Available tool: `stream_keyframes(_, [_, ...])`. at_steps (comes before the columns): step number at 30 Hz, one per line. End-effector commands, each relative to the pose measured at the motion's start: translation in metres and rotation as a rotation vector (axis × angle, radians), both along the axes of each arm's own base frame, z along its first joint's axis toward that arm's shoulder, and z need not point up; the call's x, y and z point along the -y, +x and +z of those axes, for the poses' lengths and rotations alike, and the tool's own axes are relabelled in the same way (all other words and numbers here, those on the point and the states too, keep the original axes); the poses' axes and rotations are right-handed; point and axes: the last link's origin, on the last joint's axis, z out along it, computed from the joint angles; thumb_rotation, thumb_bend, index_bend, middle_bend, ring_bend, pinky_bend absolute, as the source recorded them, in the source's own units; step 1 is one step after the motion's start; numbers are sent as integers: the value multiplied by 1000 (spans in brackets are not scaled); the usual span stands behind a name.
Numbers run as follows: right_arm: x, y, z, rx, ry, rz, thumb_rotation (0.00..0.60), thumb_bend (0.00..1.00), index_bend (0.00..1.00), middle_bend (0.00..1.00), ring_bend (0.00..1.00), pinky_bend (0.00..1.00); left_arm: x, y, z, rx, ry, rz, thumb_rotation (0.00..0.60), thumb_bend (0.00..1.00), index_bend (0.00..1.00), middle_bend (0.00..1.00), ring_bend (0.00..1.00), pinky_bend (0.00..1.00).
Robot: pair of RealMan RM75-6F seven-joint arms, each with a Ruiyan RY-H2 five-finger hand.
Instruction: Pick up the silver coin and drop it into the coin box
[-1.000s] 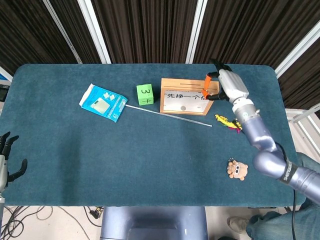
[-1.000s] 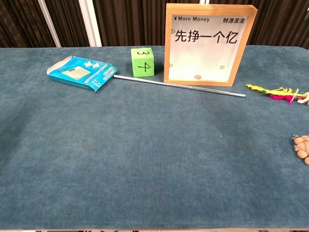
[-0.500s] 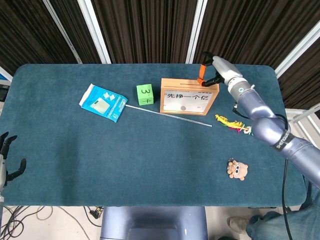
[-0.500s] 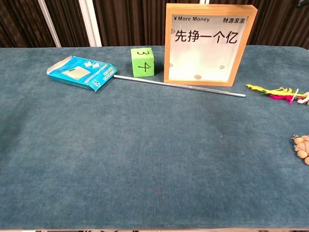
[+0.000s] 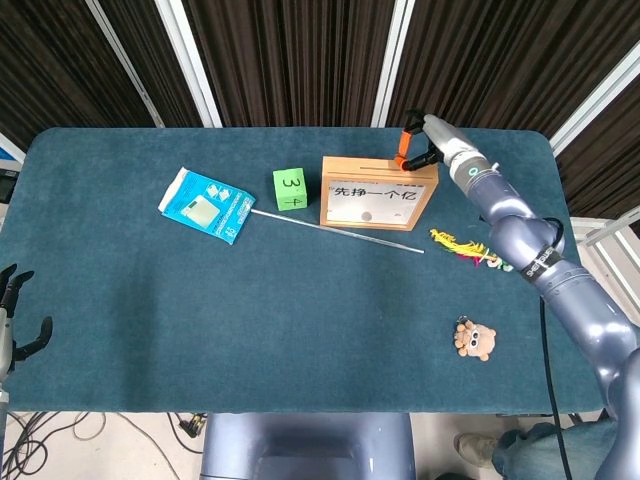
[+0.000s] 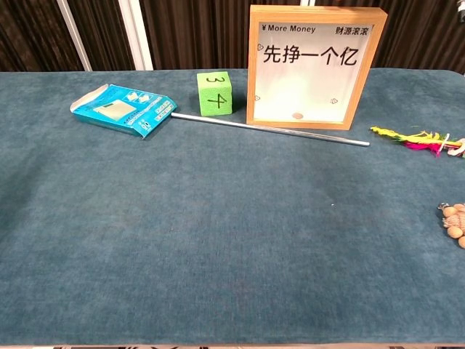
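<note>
Hovering above the top right corner of the upright wooden-framed coin box point(image 5: 378, 192), the right robot hand point(image 5: 424, 142) has its black fingers point(image 5: 405, 149) curved down toward the box's top edge; an orange object is held between them, and whether anything else is pinched there I cannot tell. A small round coin point(image 6: 296, 115) lies inside the box at the bottom of its clear front, below and left of that robot hand. Further left of it sit a green foam cube with numbers point(image 5: 289, 188) and a blue flat packet point(image 5: 205, 205), with a thin metal rod point(image 5: 336, 231) lying in front of the box. Nearer than the robot hand are a yellow and pink feather toy point(image 5: 459, 246) and a small brown plush figure point(image 5: 474, 339). The left robot hand point(image 5: 14, 320) rests off the teal desk's point(image 5: 260, 320) near left edge, fingers spread, grasping nothing.
</note>
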Motion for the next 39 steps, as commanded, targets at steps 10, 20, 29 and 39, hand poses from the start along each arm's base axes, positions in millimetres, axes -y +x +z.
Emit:
stream_keyframes(10, [0, 0, -7, 12, 27, 4, 600, 574, 630, 38, 0, 0, 0, 0, 1, 2, 2, 3, 600, 394, 157, 32, 41, 0])
stream_keyframes(20, [1, 0, -10, 25, 38, -2, 600, 574, 609, 38, 0, 0, -1, 0, 1, 5, 3, 4, 600, 394, 157, 32, 41, 0])
stream_keyframes(29, [-2, 4, -11, 30, 58, 12, 600, 573, 602, 38, 0, 0, -1, -1, 2, 6, 4, 7, 600, 393, 157, 32, 41, 0])
stream_keyframes(39, [-4, 4, -15, 33, 71, 12, 600, 574, 583, 38, 0, 0, -1, -1, 2, 8, 6, 5, 600, 393, 157, 32, 41, 0])
